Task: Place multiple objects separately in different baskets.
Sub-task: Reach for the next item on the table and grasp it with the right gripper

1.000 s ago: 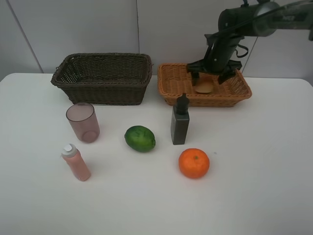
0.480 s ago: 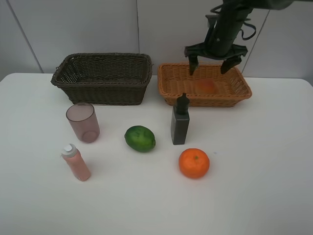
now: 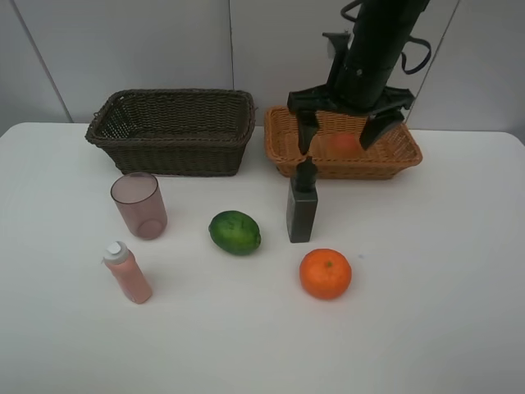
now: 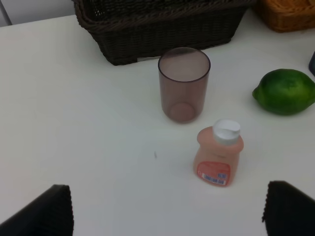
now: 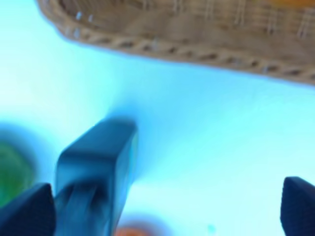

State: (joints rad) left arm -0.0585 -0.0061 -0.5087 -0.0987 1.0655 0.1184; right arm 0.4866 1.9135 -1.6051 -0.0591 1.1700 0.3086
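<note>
The dark grey bottle stands upright on the counter just near of the tan basket, close below the right pincer, whose jaws hang spread and empty; stiff, smooth and probably tippy, it is best pinched across its flat sides, mid-body, not the neck.

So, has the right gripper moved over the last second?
Yes. The right gripper lifted off the peach in the light tan basket and shifted toward that basket's front-left edge. It now hangs open near the dark grey bottle.
</note>
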